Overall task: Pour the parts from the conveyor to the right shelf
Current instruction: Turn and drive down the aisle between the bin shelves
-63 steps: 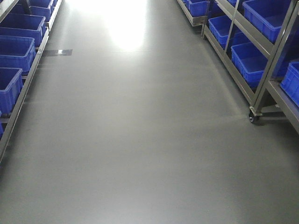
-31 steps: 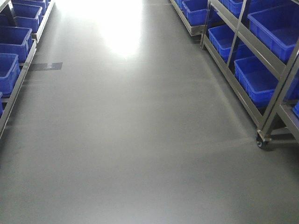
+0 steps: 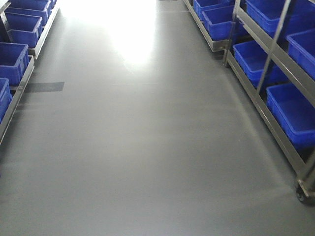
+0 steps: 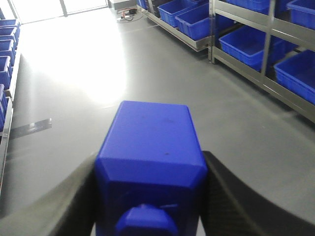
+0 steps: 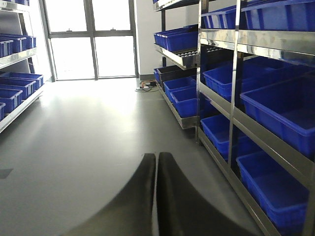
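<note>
Blue plastic studded block (image 4: 150, 142) clamped in left gripper (image 4: 150, 164); right gripper (image 5: 156, 162) pressed closed, empty. Steel roller rack with blue bins (image 3: 272, 49) now nearer than before: base advancing alongside rack, pour pending.

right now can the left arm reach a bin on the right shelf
Probably not yet. The left gripper holds the part over bare floor, and the right shelf with its bins stands off to the side, across open floor.
</note>
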